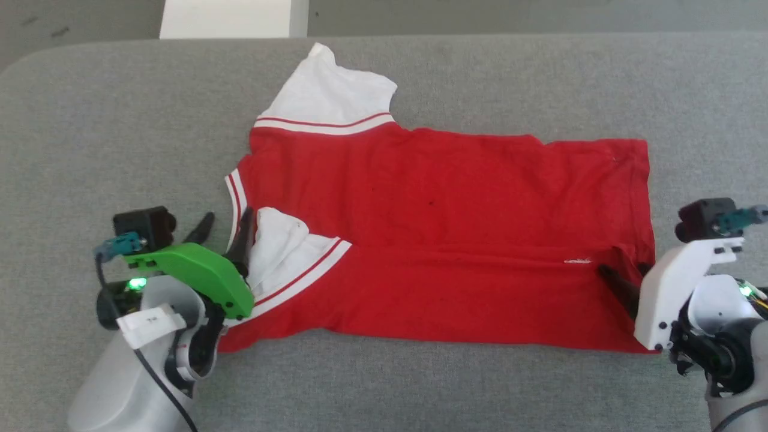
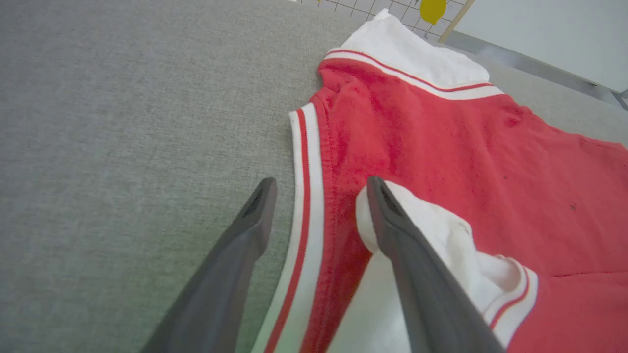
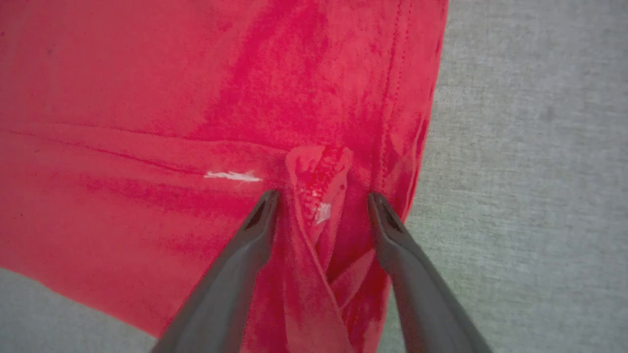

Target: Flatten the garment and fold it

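Both pincers stand spread and grip nothing. Our left pincer (image 2: 321,182) straddles the striped collar trim (image 2: 306,162) of the garment (image 1: 432,198). One finger is over bare bench beside the neck, and the other lies against the white near sleeve (image 2: 441,245), which is turned in over the red body. Our right pincer (image 3: 324,195) sits at the garment's hem end, its fingers either side of a small raised pleat (image 3: 319,171) of red cloth just inside the hem (image 1: 645,192).

Further out, the garment lies sideways on the grey bench (image 1: 120,120), neck toward our left and hem toward our right. Its near long edge looks folded onto the body along a crease running from the near sleeve to the pleat. The far sleeve (image 1: 327,90) juts out flat past the garment's far edge.

We judge the cloth to be light, thin and limp. It should sag when lifted, bunch where pinched, and drag a little on the bench's rough cover. The surest holds look like the doubled, stitched edges: the far shoulder by the sleeve seam and the far hem corner. Taking both together should keep the cloth taut between them. The pleat would want smoothing first.
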Robot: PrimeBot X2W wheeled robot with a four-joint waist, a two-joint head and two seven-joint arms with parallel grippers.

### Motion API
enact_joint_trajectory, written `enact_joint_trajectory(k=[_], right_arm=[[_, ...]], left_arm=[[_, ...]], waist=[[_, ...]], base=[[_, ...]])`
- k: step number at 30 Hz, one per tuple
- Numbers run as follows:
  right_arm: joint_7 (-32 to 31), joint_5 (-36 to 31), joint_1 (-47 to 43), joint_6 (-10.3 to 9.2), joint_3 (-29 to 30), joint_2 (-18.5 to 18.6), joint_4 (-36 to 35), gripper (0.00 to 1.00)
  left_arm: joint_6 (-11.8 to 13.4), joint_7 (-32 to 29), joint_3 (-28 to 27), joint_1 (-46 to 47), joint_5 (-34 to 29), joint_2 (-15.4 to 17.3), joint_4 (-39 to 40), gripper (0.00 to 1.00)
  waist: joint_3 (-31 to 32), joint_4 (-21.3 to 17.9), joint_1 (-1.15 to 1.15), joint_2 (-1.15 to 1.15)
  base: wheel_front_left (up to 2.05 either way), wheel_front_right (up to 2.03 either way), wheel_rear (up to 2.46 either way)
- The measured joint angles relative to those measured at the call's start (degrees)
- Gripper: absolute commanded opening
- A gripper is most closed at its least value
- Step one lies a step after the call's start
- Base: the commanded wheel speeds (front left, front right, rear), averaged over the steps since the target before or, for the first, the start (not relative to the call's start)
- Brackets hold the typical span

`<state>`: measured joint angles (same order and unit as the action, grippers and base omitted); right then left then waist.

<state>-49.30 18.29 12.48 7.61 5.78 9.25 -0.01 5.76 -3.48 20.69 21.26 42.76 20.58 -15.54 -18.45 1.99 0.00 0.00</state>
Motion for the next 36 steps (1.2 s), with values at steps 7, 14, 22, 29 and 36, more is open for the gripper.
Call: enact_joint_trajectory(k=[7,14,22,29,36], right_arm=[[0.5,0.2,-4.5,-0.03,4.6,-1.6,-6.3,1.0],[-1.5,-0.4,-9.5,-0.03,7.7,-3.5,-13.2,1.0],[-3.1,-0.7,-10.9,-0.03,8.4,-4.8,-17.3,1.0],[-3.7,-1.2,-12.6,-0.03,7.3,-5.4,-17.7,1.0],[-5.8,-6.2,-16.0,-0.03,5.0,-3.4,-17.2,1.0]], left_arm=[[6.9,-3.3,-2.2,-5.9,-0.1,3.5,10.3,1.0],[14.7,-15.9,0.1,-17.2,1.8,6.0,21.1,1.0],[16.3,-19.1,1.7,-18.2,2.4,5.9,19.7,1.0],[13.9,-17.1,1.6,-15.4,2.8,4.4,12.6,0.0],[11.9,-13.9,0.3,-15.1,4.3,3.3,12.4,0.0]], waist=[[4.3,0.8,0.0,0.0],[7.3,2.0,0.0,0.0],[7.2,2.1,0.0,0.0],[6.3,0.9,0.0,0.0],[5.7,0.1,0.0,0.0]], base=[[0.0,0.0,0.0],[0.0,0.0,0.0],[0.0,0.0,0.0],[0.0,0.0,0.0],[0.0,0.0,0.0]])
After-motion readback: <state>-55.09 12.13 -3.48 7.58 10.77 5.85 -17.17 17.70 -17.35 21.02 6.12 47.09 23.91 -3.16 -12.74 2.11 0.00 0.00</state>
